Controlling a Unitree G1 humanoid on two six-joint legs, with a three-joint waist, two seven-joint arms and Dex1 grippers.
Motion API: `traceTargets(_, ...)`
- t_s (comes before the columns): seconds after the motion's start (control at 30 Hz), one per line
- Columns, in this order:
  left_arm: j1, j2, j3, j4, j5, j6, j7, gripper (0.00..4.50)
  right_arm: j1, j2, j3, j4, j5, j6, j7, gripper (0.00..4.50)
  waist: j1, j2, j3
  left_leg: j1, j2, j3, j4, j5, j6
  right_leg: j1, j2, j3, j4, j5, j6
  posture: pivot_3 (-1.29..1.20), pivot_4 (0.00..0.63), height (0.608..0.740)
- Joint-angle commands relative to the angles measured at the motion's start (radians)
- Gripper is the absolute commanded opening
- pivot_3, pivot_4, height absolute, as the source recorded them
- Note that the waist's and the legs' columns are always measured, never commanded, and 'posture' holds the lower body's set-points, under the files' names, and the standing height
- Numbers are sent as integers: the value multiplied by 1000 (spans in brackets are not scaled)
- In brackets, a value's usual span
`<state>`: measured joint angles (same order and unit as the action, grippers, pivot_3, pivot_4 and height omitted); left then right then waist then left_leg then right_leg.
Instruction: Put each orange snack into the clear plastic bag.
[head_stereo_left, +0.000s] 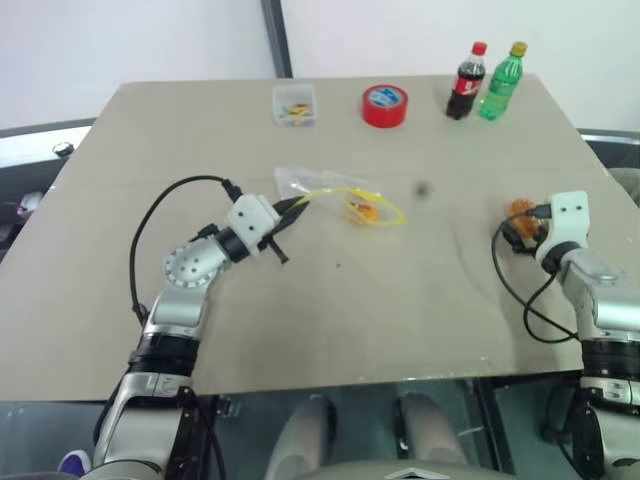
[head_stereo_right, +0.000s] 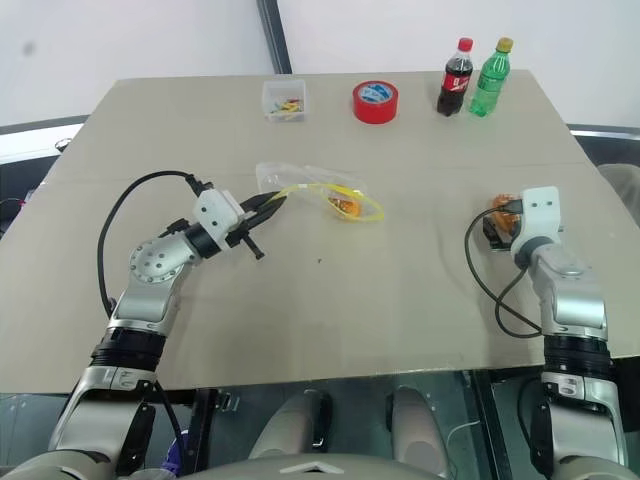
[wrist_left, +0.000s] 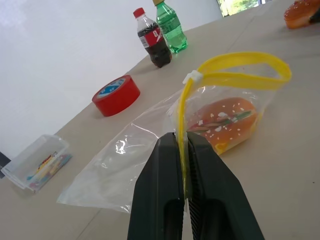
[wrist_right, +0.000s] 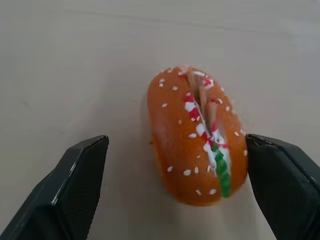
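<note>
Pinching the clear plastic bag (wrist_left: 150, 165) (one snack inside) — left gripper (wrist_left: 182, 150); right gripper (wrist_right: 177, 150) gapes beside orange snack (wrist_right: 197, 135).

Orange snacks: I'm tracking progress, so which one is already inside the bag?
The orange snack inside the clear plastic bag, near the left end effector. The other orange snack lies bare between the right end effector's open fingers.

One snack (wrist_left: 222, 123) in the bag (head_stereo_left: 335, 198) mid-table; other snack (wrist_right: 197, 137) at right; box (head_stereo_left: 295, 104), tape roll (head_stereo_left: 384, 105), two bottles (head_stereo_left: 486, 82) along far edge.

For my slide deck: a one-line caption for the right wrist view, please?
Open right gripper straddling a glossy orange sesame-speckled burger-shaped snack on the tan tabletop.
</note>
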<state>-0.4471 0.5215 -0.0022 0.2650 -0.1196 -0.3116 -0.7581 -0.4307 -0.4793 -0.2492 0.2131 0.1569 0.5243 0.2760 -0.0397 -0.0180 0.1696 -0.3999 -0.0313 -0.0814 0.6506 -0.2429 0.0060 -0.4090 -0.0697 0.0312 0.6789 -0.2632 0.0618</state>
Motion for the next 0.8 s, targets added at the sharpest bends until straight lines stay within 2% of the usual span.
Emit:
traceTargets(0.03, -4, 2, 8, -49, 0, 3, 13, 0, -48, -19, -25, 78, -12, -102, -17, 4198, 0, 0, 0, 0, 0, 0, 0, 0, 0, 0, 0, 0, 0, 0, 0, 0, 150, 740)
traceTargets(0.1, -1, 1, 7, -54, -1, 6, 15, 0, -61, -21, -23, 125, -18, -145, -19, 3581, 0, 0, 0, 0, 0, 0, 0, 0, 0, 0, 0, 0, 0, 0, 0, 0, 150, 740)
traceTargets(0.23, 6, 0, 12, -70, -1, 15, 26, 0, -50, -23, 1, 110, -18, -188, 12, 1565, 0, 0, 0, 0, 0, 0, 0, 0, 0, 0, 0, 0, 0, 0, 0, 0, 150, 740)
traceTargets(0.27, 8, -1, 13, -75, -2, 19, 29, 0, -37, -24, 13, 79, -19, -190, 26, 1269, 0, 0, 0, 0, 0, 0, 0, 0, 0, 0, 0, 0, 0, 0, 0, 0, 150, 740)
traceTargets(0.33, 12, 0, 12, -84, -3, 24, 31, 0, -3, -19, 39, -21, 5, -182, 82, 1269, 0, 0, 0, 0, 0, 0, 0, 0, 0, 0, 0, 0, 0, 0, 0, 0, 150, 740)
traceTargets(0.43, 19, 3, 9, -98, -1, 29, 32, 0, 69, 4, 123, -321, 107, -74, 194, 1269, -4, 0, 0, 0, 1, 0, 0, 0, 0, -1, 1, 0, 0, 0, 0, 0, 150, 740)
traceTargets(0.57, 25, 8, 4, -111, 5, 30, 26, 0, 71, 62, 236, -601, 203, 111, 194, 1269, -1, 0, 0, 0, 2, -1, 0, 0, 0, -1, 1, 1, 1, 0, 0, 0, 150, 740)
traceTargets(0.67, 29, 10, -2, -116, 4, 22, 13, 0, 21, 97, 332, -664, 183, 178, 166, 1269, 1, 0, 0, 0, 1, -3, 1, 0, 0, 1, 1, -1, 0, 0, 0, 0, 150, 740)
traceTargets(0.8, 67, 16, 9, -155, -2, 23, 19, 0, -29, 118, 440, -607, 112, 167, 163, 1269, 5, 0, 0, 0, 0, -4, 1, 0, 0, 1, 0, -3, 0, 0, 0, 0, 150, 740)
